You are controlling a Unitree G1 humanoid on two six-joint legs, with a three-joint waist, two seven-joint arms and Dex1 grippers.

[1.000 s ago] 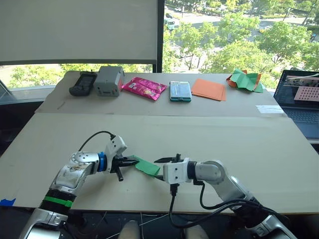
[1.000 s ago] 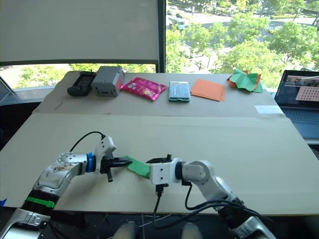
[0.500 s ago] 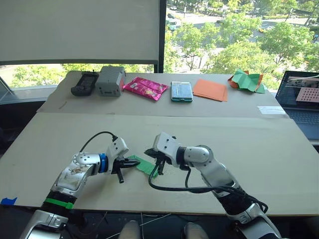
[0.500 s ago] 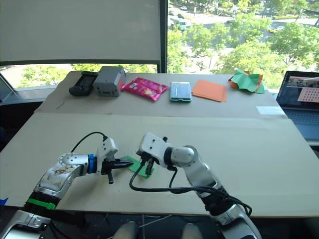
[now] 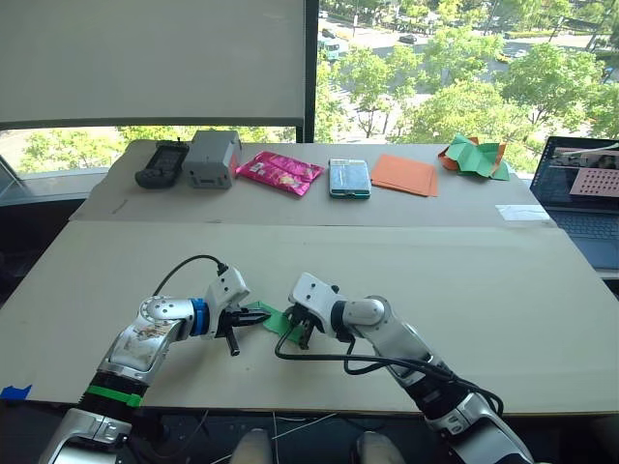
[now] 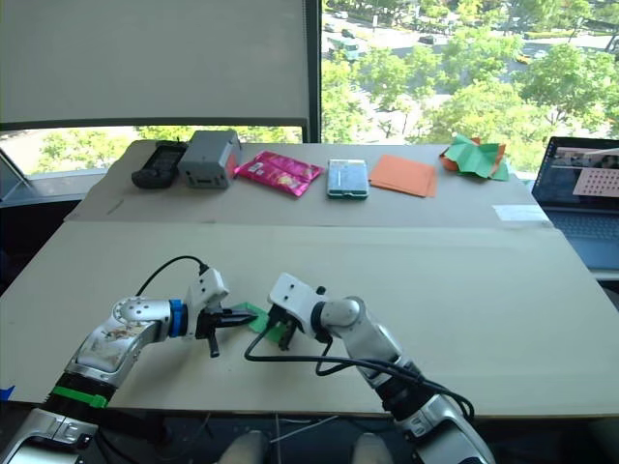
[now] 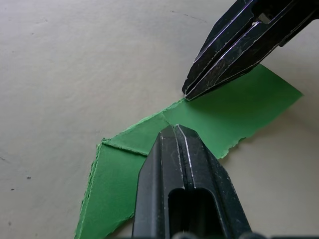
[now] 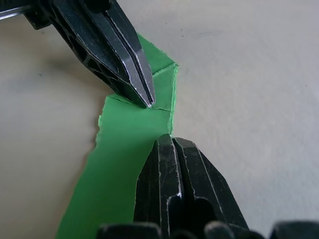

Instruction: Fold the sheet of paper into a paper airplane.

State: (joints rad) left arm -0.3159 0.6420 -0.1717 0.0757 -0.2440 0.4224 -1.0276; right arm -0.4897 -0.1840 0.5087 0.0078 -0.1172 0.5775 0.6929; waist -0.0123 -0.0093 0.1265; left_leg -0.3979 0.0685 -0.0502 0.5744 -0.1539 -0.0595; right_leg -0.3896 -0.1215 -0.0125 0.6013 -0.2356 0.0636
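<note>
Near the front edge of the surface (image 5: 503,290), the right end effector (image 5: 302,329) has swung in from the side within the last second and now presses closed fingers onto the sheet of paper (image 7: 214,112), tip to tip with the closed left end effector (image 5: 259,317). That suggests a crease is being pressed flat, with the airplane still early. No containers hold anything.

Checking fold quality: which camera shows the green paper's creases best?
Left wrist view: the thin bright green creased paper sheet lies flat, fold lines and torn edge clear. Right wrist view shows one crease beneath the closed left claw. Head views show a small green patch.
</note>
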